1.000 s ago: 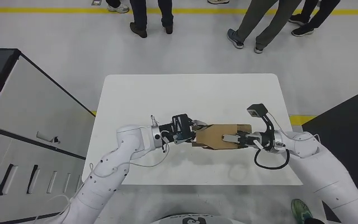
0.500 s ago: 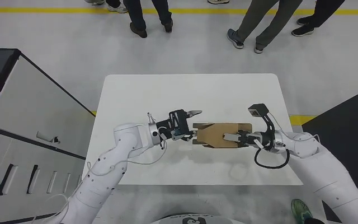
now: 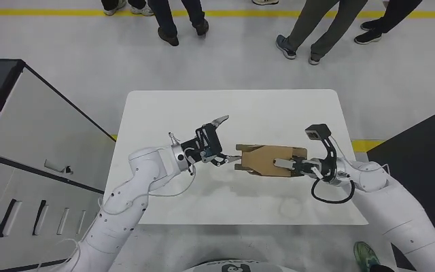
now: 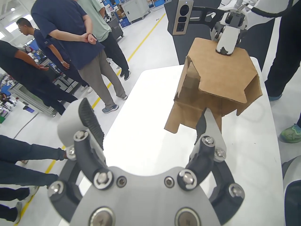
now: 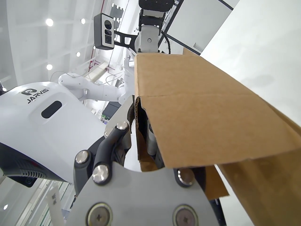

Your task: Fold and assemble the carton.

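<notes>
The brown carton (image 3: 265, 160) is held up above the middle of the white table (image 3: 204, 109), partly erected, with loose flaps at its left end. In the left wrist view the carton (image 4: 218, 76) shows a folded end flap hanging down. My right gripper (image 3: 282, 164) is shut on the carton's right end wall, one finger (image 4: 226, 41) on top of the cardboard. In the right wrist view the carton (image 5: 200, 109) covers part of that gripper (image 5: 143, 137). My left gripper (image 3: 231, 139) is wide open just left of the carton, apart from it, its lower finger (image 4: 207, 123) near the flaps.
A light grey cabinet (image 3: 27, 122) stands off the table's left side. Bare table top lies behind the carton and toward the front edge (image 3: 238, 211).
My left gripper has let go of the carton's left end, pulled back to the left and opened wide. The right gripper keeps its hold; the carton shifted slightly.
</notes>
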`<state>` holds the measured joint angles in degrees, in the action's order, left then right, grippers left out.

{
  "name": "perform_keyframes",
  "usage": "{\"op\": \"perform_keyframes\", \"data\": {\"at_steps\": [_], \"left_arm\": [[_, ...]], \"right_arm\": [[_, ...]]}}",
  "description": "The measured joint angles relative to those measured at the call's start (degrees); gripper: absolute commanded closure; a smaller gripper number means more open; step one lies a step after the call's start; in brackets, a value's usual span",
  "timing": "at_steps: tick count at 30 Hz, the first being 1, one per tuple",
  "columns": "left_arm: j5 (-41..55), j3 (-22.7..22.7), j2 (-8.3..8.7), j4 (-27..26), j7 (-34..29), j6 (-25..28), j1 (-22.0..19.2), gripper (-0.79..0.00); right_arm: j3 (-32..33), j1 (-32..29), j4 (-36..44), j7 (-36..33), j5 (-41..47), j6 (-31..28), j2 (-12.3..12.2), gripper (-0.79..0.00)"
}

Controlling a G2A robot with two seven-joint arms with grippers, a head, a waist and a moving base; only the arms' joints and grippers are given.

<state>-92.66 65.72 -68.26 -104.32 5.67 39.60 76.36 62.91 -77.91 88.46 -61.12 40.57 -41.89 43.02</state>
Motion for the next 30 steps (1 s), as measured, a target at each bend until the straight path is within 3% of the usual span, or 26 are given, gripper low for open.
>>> {"op": "perform_keyframes", "data": {"at_steps": [17,24,30], "left_arm": [[3.7,3.5,0.73,-3.0,3.0,-3.3,2.2,-0.785],[6.9,4.1,0.77,-3.1,4.6,-4.4,3.0,-0.785],[6.8,4.1,0.77,-3.1,4.5,-4.4,3.0,-0.785]], "right_arm": [[4.3,-2.6,-0.4,-8.8,19.9,7.5,1.5,0.000],[8.4,-4.1,0.1,-13.0,23.3,11.7,3.2,0.000],[8.4,-4.1,0.1,-13.0,23.3,11.7,3.2,0.000]]}}
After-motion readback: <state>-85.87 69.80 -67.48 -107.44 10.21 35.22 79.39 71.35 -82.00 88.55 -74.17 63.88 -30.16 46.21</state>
